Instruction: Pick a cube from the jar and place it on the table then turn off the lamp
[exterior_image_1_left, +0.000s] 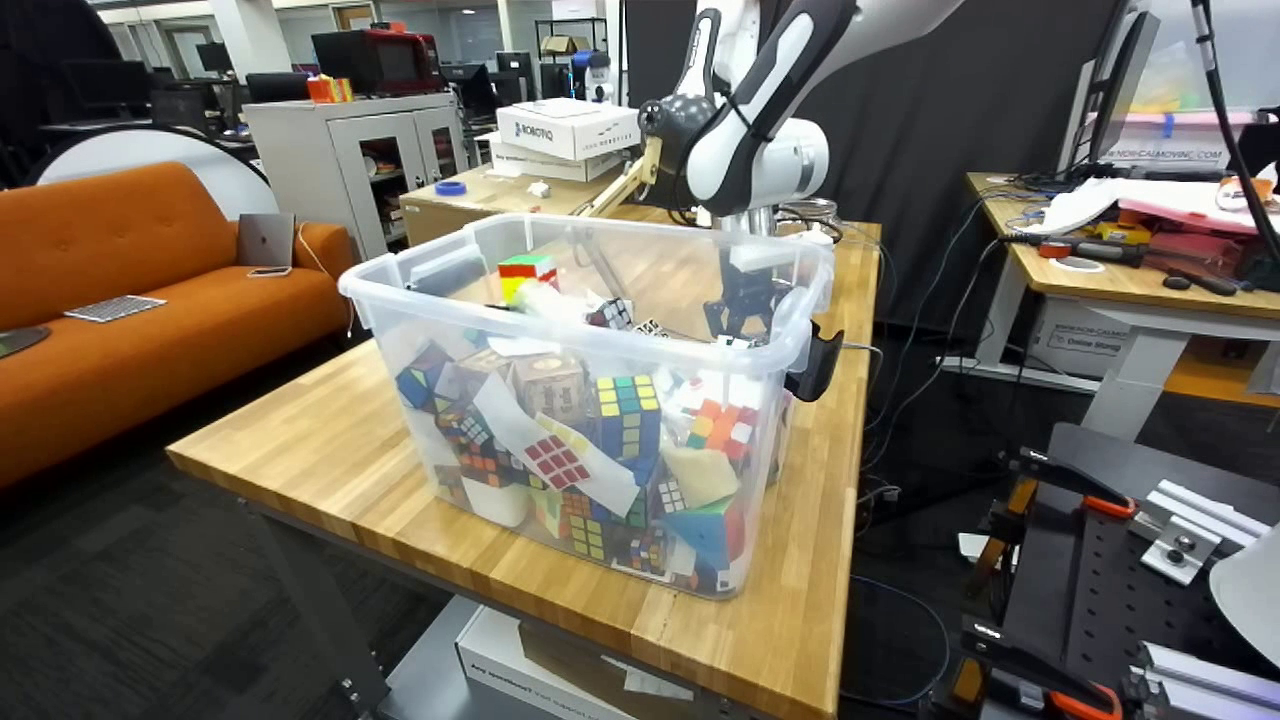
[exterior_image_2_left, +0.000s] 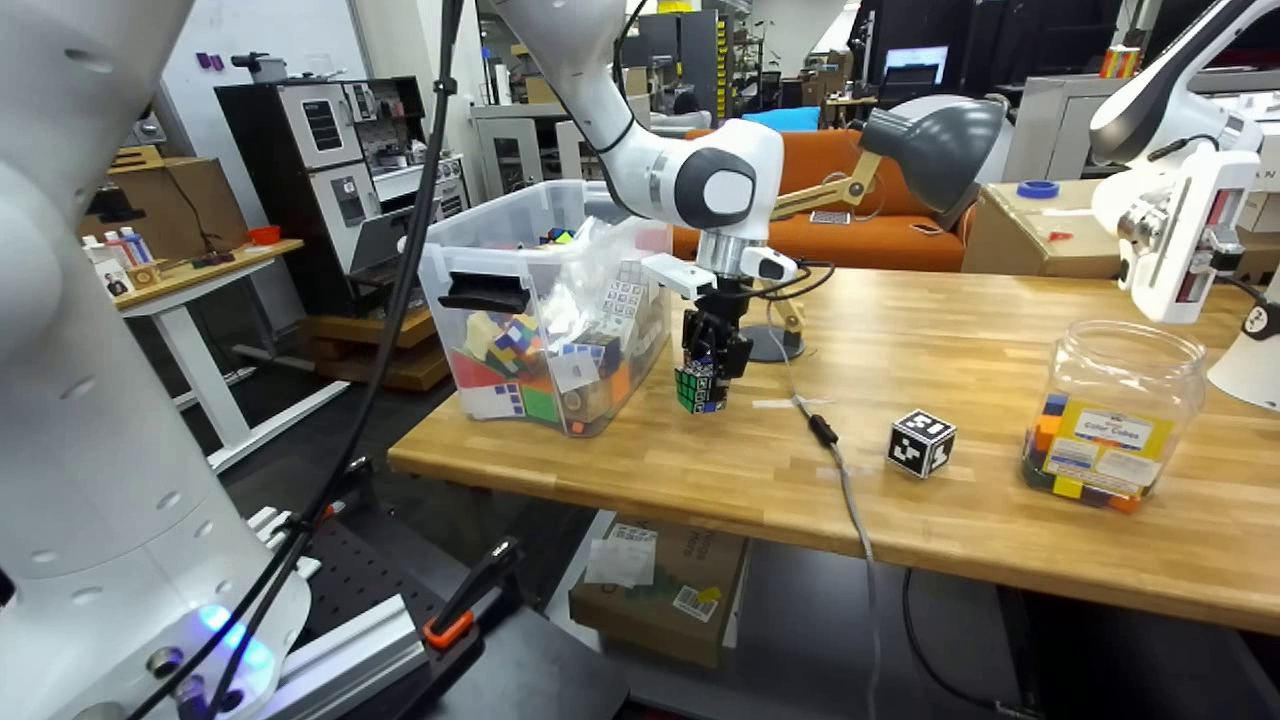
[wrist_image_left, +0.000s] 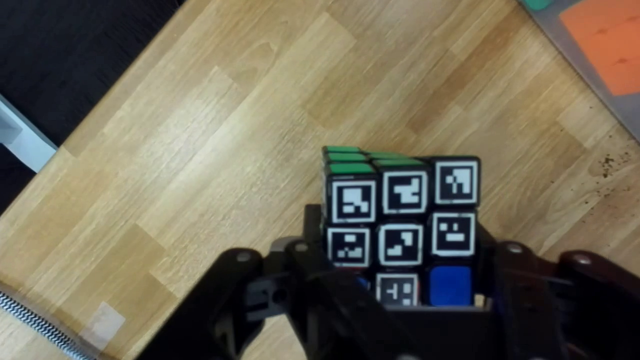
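Observation:
The jar, a large clear bin (exterior_image_1_left: 590, 332) full of puzzle cubes, stands on the wooden table (exterior_image_1_left: 300, 430); it also shows in an exterior view (exterior_image_2_left: 590, 400). My gripper (exterior_image_2_left: 712, 355) is beside the bin, low over the table (exterior_image_2_left: 640, 470). In the wrist view my gripper (wrist_image_left: 398, 240) is shut on a cube (wrist_image_left: 403, 195) with black-and-white tags, green tiles and a blue tile. The held cube (exterior_image_2_left: 690, 390) is near the tabletop; I cannot tell if it touches. The grey lamp (exterior_image_2_left: 925, 140) with a wooden arm stands behind my gripper; I cannot tell if it is lit.
A grey cord with a black switch (exterior_image_2_left: 823, 430) runs across the table and over its edge. A black-and-white tagged cube (exterior_image_2_left: 921, 445) and a clear container of colour cubes (exterior_image_2_left: 1115, 450) stand farther along. Another white robot arm (exterior_image_2_left: 1165, 220) hangs at that end.

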